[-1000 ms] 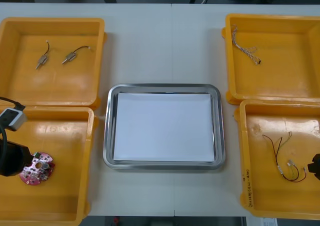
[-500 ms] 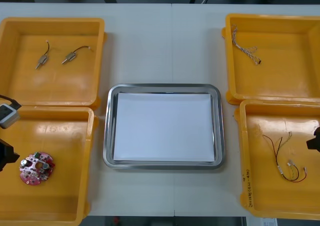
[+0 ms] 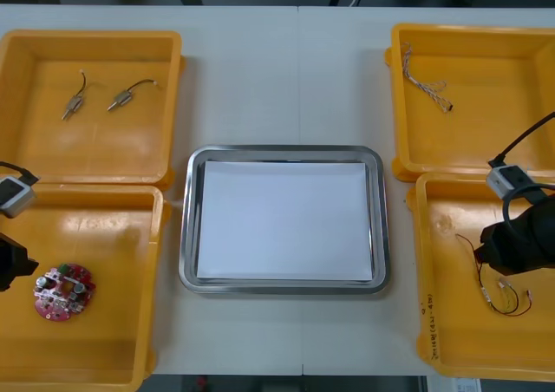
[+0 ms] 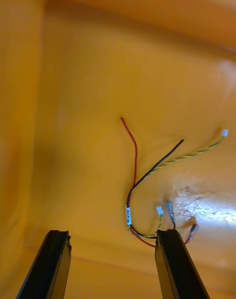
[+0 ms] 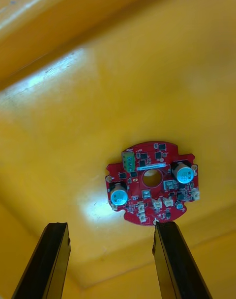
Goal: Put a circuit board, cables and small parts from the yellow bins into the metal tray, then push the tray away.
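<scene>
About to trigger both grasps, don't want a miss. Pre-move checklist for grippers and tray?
1. Left gripper over near left yellow bin, fingers open: ok.
2. Round red circuit board centred between them: not ok, offset toward one finger.
3. Right gripper over near right yellow bin, fingers open: ok.
4. Red, yellow and black cables centred between them: not ok, bunched by one finger.
5. Rectangular metal tray, white inside, between the bins: ok.
6. Height above board and cables: cannot tell.

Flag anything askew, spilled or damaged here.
Nothing stands out. The tray sits square between the bins; the board lies flat in its bin, cables and small parts lie inside theirs. The left claw hovers open over the board, the right claw open over the cables.
</scene>
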Available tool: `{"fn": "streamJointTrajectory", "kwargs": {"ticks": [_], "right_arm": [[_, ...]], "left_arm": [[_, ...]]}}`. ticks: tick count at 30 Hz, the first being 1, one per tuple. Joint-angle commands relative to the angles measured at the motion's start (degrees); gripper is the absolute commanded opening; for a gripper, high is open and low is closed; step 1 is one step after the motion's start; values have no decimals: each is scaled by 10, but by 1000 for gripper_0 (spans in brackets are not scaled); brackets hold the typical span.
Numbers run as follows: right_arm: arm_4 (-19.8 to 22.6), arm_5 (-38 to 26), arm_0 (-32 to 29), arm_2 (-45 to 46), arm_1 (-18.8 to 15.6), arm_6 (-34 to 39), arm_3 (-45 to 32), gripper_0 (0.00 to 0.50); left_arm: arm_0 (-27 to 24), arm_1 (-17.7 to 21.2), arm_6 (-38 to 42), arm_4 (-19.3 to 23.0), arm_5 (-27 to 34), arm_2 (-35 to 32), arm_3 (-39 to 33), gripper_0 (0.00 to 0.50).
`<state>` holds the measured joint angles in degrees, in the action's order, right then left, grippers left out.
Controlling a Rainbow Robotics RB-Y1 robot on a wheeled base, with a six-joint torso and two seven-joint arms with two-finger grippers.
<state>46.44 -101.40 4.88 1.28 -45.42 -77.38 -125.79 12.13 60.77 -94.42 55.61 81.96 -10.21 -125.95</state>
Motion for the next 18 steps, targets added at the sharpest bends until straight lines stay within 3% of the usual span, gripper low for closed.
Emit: {"fn": "streamJointTrajectory", "kwargs": {"ticks": [1, 9, 18], "right_arm": [[-23, 37, -2, -46, -10, 6, -16, 500], [-59, 100, -44, -72, -8, 5, -16, 500], [-90, 145, -95, -72, -8, 6, -16, 500]], "left_arm": [[-33, 10, -52, -9, -15, 36, 12, 500], [-59, 10, -54, -17, -56, 87, 57, 500], [-84, 10, -53, -31, -61, 128, 89, 500]]}}
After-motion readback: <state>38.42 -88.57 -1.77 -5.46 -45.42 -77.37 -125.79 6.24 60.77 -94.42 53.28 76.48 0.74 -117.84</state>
